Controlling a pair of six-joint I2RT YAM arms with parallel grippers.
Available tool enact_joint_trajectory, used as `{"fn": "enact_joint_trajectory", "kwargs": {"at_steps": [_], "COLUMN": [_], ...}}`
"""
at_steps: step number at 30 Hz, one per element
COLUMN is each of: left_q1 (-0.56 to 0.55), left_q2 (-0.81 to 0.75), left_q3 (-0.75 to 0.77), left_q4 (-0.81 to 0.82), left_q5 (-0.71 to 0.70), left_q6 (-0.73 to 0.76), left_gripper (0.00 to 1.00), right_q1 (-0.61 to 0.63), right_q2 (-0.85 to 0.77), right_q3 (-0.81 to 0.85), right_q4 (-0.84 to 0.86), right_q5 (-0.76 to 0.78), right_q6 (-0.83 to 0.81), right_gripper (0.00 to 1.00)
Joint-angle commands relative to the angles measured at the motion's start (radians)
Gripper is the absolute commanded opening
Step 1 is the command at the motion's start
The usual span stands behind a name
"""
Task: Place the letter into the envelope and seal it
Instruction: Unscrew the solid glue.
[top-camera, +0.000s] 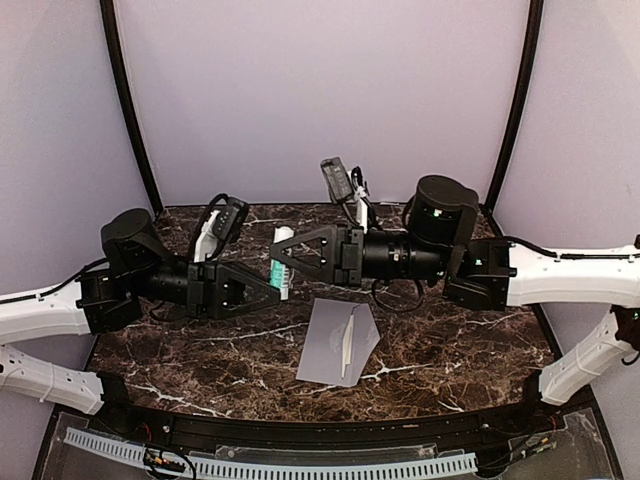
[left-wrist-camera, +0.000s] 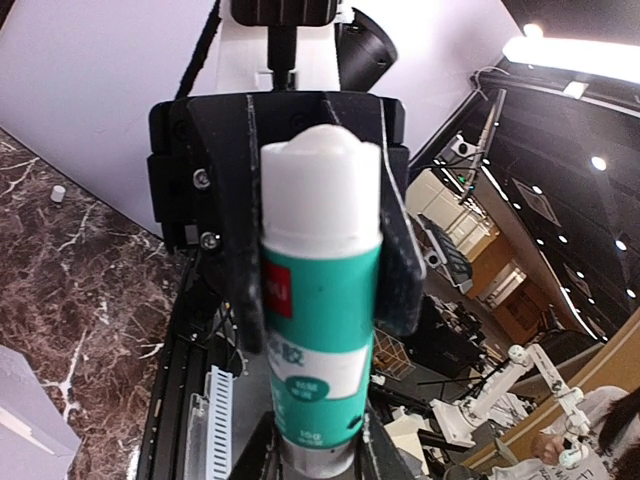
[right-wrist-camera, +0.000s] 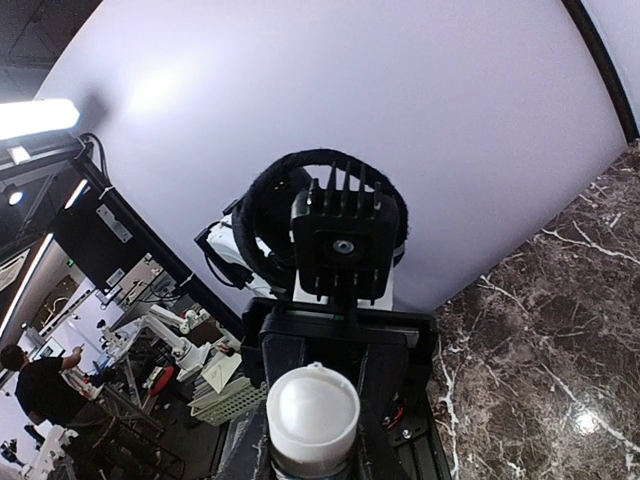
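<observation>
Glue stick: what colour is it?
The glue stick is teal with a white top; left wrist view shows it best.

You are looking at a dark marble table (top-camera: 450, 350) with white veins, and pale lilac walls (top-camera: 320, 90) are curving around behind it. Black poles (top-camera: 130, 110) are rising at the back corners. Past the backdrop, ceiling lights (left-wrist-camera: 575, 55) are glowing over a dim workshop where cluttered racks (left-wrist-camera: 455, 215) are standing.

The glue stick (left-wrist-camera: 320, 330) between the black fingers (left-wrist-camera: 400, 270) was teal and white, red-labelled; envelope (top-camera: 325, 345) grey; table (top-camera: 450, 350) brown marble, white-veined.
</observation>
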Motion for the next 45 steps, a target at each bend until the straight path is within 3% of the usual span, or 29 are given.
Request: {"fn": "enact_joint_trajectory", "kwargs": {"at_steps": [1,8,12,23,33,37,41,45], "left_q1": [0.005,0.005,0.005,0.004,0.004,0.004,0.005,0.004], "left_q2": [-0.006,-0.005,0.014,0.088,0.1,0.086,0.073,0.055], "left_q3": [0.044,0.063,0.079,0.1,0.098,0.073,0.037,0.011], "left_q4": [-0.165,-0.35,-0.417,-0.472,-0.456,-0.391,-0.302,-0.226], "left_q5": [-0.188,-0.436,-0.501,-0.584,-0.559,-0.49,-0.404,-0.327], "left_q6": [0.097,0.154,0.166,0.144,0.125,0.103,0.097,0.08], "left_gripper": [0.0,0.0,0.0,0.0,0.0,0.0,0.0,0.0], "right_q1": [0.006,0.006,0.008,0.046,0.054,0.054,0.054,0.051], "right_q2": [-0.025,0.022,0.06,0.186,0.168,0.096,0.013,-0.066], "right_q3": [0.016,0.104,0.147,0.267,0.266,0.188,0.112,0.043], "right_q4": [-0.101,-0.352,-0.419,-0.627,-0.637,-0.564,-0.495,-0.416], "right_q5": [0.113,0.318,0.374,0.554,0.56,0.535,0.5,0.43], "right_q6": [0.0,0.027,0.077,0.229,0.223,0.2,0.148,0.098], "right_gripper": [0.0,0.0,0.0,0.0,0.01,0.16,0.48,0.69]}}
